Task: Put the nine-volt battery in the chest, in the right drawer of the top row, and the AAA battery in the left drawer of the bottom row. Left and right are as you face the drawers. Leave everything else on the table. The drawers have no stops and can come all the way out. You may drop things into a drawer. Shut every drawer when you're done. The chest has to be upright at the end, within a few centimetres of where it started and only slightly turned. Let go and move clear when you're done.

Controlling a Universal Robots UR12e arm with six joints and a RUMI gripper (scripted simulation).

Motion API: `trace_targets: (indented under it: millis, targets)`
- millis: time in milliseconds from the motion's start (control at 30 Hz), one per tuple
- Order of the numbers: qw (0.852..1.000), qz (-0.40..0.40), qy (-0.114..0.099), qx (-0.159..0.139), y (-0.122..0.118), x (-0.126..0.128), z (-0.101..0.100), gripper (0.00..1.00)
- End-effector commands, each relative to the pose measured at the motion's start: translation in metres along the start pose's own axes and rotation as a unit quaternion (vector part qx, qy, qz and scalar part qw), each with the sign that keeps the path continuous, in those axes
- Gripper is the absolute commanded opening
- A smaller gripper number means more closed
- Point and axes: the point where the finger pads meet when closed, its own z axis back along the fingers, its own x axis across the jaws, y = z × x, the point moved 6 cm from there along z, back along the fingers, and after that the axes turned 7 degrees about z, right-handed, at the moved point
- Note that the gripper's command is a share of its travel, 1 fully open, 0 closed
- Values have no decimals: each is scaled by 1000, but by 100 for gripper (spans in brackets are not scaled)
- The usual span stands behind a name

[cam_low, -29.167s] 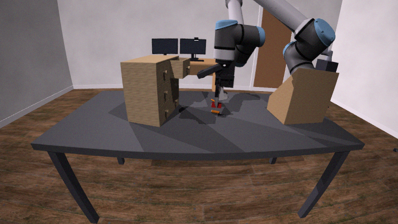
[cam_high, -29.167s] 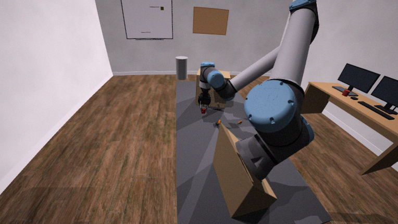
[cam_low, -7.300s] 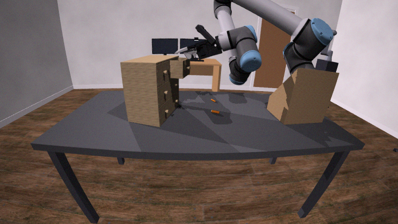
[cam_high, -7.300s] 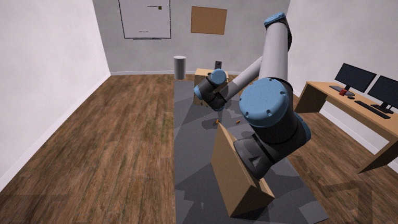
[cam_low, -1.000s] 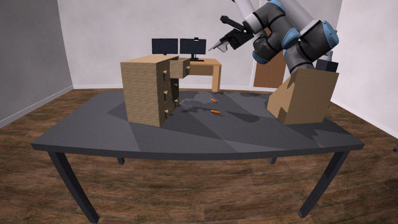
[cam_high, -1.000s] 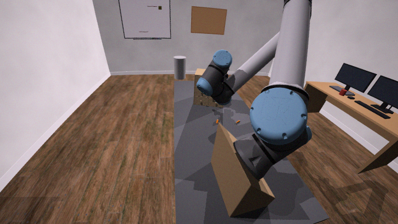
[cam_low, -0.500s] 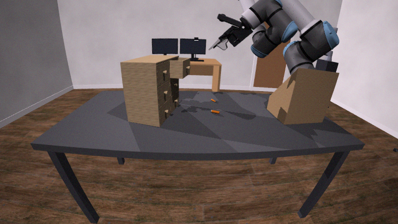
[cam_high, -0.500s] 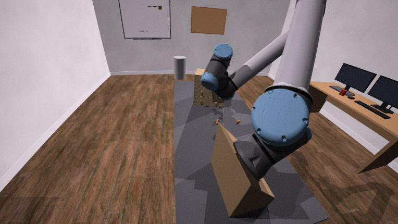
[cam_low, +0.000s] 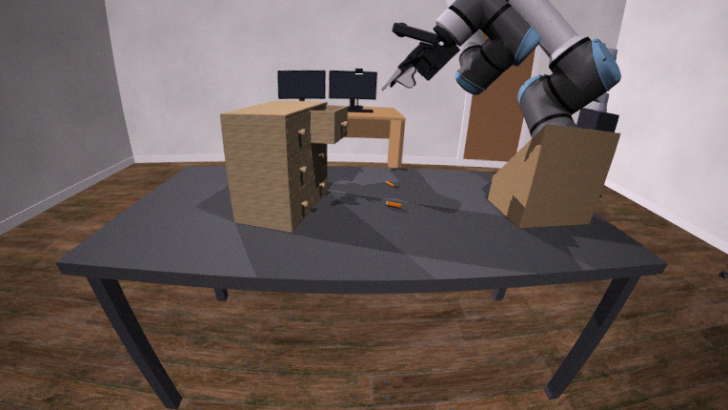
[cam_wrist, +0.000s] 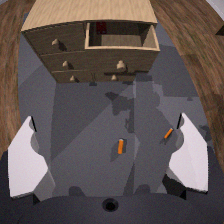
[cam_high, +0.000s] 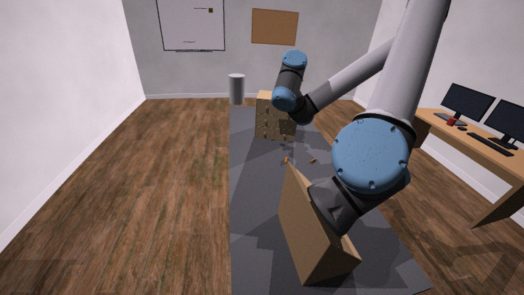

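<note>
Wrist view, left to right. Chest (cam_high: pixel 265 95) (cam_low: pixel 259 168) (cam_wrist: pixel 47 47) stands upright toward 11 o'clock; bottom-left drawer (cam_low: pixel 298 210) (cam_wrist: pixel 65 78) is shut. Nine-volt battery (cam_wrist: pixel 101 27), judged from its red block shape, lies in the open top-right drawer (cam_low: pixel 322 127) (cam_wrist: pixel 122 48), toward 12. Tool (cam_low: pixel 388 87) (cam_wrist: pixel 106 116): fingers apart, nothing held. Larger orange cell (cam_high: pixel 286 160) (cam_low: pixel 393 204) (cam_wrist: pixel 120 146) lies on bench (cam_high: pixel 245 190) (cam_low: pixel 356 259) (cam_wrist: pixel 75 155) toward 5; slimmer cell, presumably the AAA battery (cam_high: pixel 313 160) (cam_low: pixel 389 183) (cam_wrist: pixel 169 133), toward 4. Expect light, rigid, prone to roll; grip mid-length across its sides. Count: one chest, six drawers (one open), one red block, two orange cells.

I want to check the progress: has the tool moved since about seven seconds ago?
Yes. In the exterior view, the tool was at the chest's open drawer; now it hangs further to the picture's right, away from the chest.
</note>
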Motion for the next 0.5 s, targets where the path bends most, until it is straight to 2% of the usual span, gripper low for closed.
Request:
trace_targets:
  millis: [0, 467]
  targets:
    - [1000, -1, 3, -19, 4, 0, 1, 100]
    - [998, -1, 8, -60, 10, 1, 3, 100]
